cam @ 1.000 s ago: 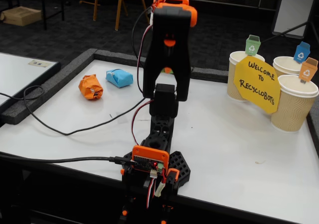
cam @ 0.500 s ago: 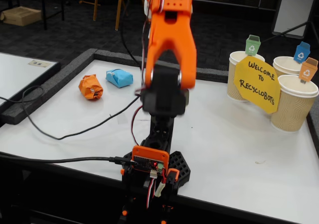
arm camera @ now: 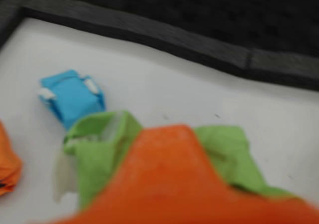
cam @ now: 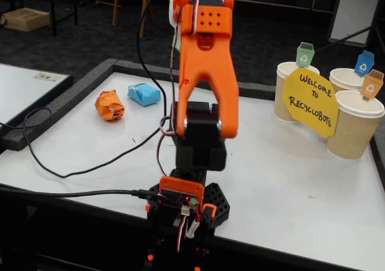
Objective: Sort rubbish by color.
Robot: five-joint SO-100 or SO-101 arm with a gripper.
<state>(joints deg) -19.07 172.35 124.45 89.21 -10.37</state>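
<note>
fixed view: orange wad and light blue wad sit just beside each other at the desk's far left, apart from the raised arm. wrist view is blurred; end effector is nearly closed, holding a green item.

A white table carries an orange wad, blue wad, paper cups and a black cable
</note>
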